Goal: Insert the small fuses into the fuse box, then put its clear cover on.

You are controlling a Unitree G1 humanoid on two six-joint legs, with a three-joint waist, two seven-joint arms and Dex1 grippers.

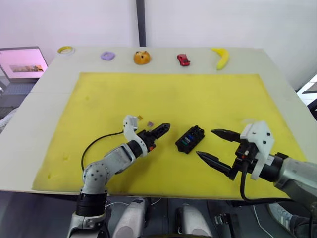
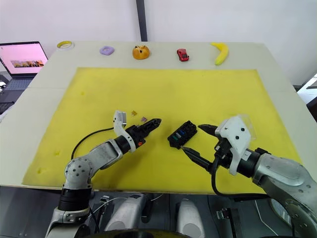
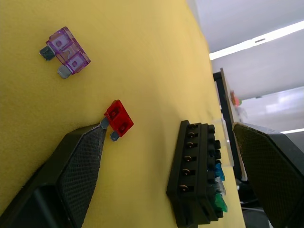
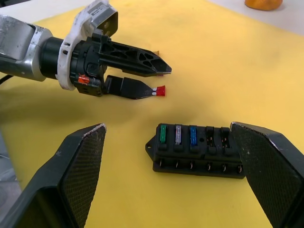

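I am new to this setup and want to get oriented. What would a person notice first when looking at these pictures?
First comes the bright yellow mat covering the table, with the black fuse box near its front middle, three fuses already in its slots. The two grippers flank it: the left gripper open, a red fuse at the tip of one finger, and the right gripper wide open. Along the far edge sit a banana and a red toy car.

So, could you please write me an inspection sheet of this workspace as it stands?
Surface: yellow mat on a pale table.
Job's things: fuse box holds green, clear and blue fuses; red fuse and purple fuse lie loose on the mat.
Clutter: tape roll, purple piece, orange toy, toy car, banana along the far edge.
Grippers: left gripper open at the red fuse; right gripper open to the right of the box.
Cables: black cable at the left arm.
Surroundings: laptop at left.
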